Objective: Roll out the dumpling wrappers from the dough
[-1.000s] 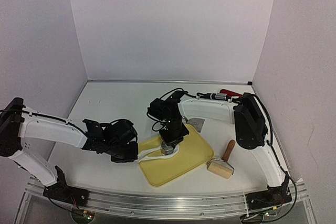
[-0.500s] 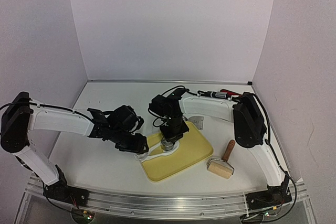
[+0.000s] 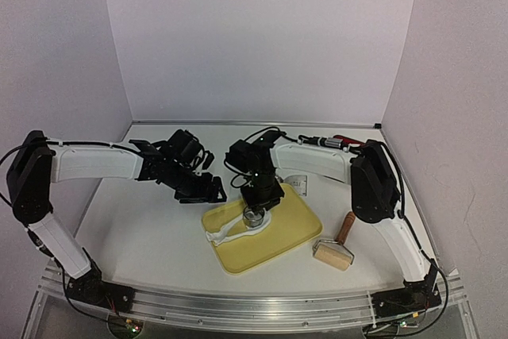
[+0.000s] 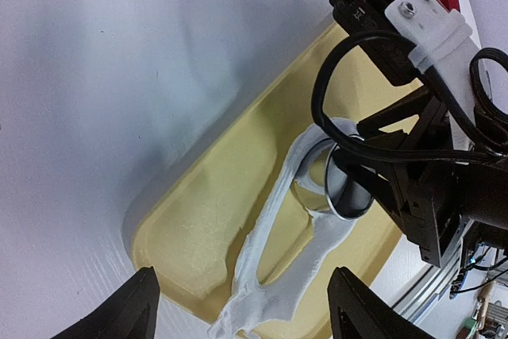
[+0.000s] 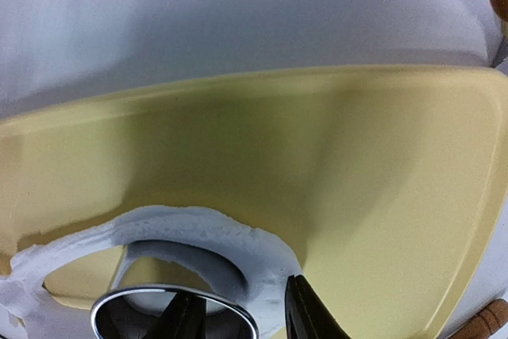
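- On the top camera I have the yellow tray (image 3: 295,236) low in the middle of the frame. The dough (image 3: 225,234), a ragged white strip, lies across its left half.
- The steel ring cutter (image 3: 254,217) stands at the strip's right end. The right gripper (image 3: 255,210) reaches it from behind and leaves most of it in view.
- The left gripper (image 3: 213,193) hovers just off the tray's upper-left edge, its jaws wide apart and holding nothing.
- A wooden-handled roller (image 3: 336,248) lies on the table (image 3: 143,228) right of the tray, apart from it. A red box (image 3: 346,140) sits near the back wall at upper right.
- The left wrist camera shows me more than the top view does. The dough loops round the cutter and leaves a round gap, and a black cable (image 4: 315,105) crosses in front.
- On the right wrist camera the cutter's rim sits by the fingers (image 5: 305,315) at the bottom edge. I cannot tell whether they pinch it or stand clear.
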Robot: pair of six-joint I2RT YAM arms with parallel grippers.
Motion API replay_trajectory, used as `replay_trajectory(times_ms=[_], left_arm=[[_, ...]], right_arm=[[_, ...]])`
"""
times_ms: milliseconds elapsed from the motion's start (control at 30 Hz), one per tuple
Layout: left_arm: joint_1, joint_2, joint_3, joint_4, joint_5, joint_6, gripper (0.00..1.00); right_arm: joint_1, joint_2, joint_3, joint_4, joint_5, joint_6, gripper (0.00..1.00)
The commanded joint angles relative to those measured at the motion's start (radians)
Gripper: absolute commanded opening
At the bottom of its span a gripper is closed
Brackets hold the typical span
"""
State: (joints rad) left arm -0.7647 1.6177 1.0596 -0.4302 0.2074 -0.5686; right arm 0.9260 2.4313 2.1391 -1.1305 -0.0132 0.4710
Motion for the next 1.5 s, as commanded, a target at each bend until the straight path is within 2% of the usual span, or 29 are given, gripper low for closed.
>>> replay_trajectory(times_ms=[0,167,233,500,800,1000,1233,1467], left_arm=[[0.007,0.042,0.079,-0.054,0.054,0.034,0.74],[0.012,0.106,0.147,-0.066,0.109,0.073,0.75],[0.011,0.144,0.177,-0.067,0.143,0.093,0.75],[0.003,0.278,0.291,-0.103,0.227,0.152,0.71],[-0.058,0.423,0.441,-0.200,0.192,0.196,0.63],[-0.085,0.483,0.498,-0.256,0.148,0.217,0.52],[-0.110,0.491,0.527,-0.289,0.065,0.212,0.47],[-0.110,0.488,0.534,-0.274,0.052,0.199,0.43]], right_arm=[[-0.021,-0.087,0.026,-0.009,0.023,0.043,0.43],[-0.039,-0.177,-0.029,-0.010,-0.011,0.069,0.52],[-0.062,-0.216,-0.097,0.007,-0.033,0.090,0.52],[-0.172,-0.327,-0.360,0.242,-0.255,0.122,0.58],[-0.179,-0.241,-0.384,0.283,-0.350,0.115,0.58],[-0.179,-0.205,-0.377,0.289,-0.375,0.113,0.54],[-0.179,-0.191,-0.385,0.290,-0.380,0.116,0.51],[-0.178,-0.182,-0.403,0.291,-0.399,0.114,0.48]])
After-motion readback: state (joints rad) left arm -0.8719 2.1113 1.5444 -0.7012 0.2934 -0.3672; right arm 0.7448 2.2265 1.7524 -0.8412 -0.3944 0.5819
